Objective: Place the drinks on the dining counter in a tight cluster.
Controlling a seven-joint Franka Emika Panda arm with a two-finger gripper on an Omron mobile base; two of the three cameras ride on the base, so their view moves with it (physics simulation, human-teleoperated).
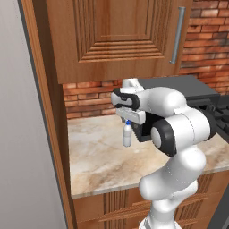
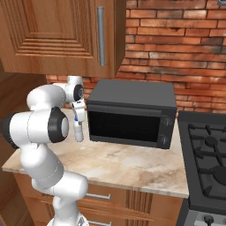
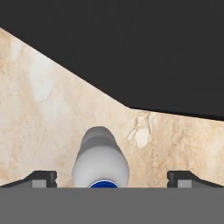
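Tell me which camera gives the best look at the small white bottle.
The left base view: the white bottle stands upright and whole on the marble counter, blue cap just under the open gripper. The right base view shows it beside the microwave, smaller. The hand view looks down on it between the fingertips.

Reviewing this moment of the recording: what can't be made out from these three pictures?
- White bottle: in the hand view its blue cap is partly hidden by the grey gripper body.
- Gripper: in the left base view the hand covers its fingertips, so how far they stand above the cap can't be told.
- Microwave: in the left base view the arm hides most of its front.
- Stove: cut off by the right edge in the right base view.
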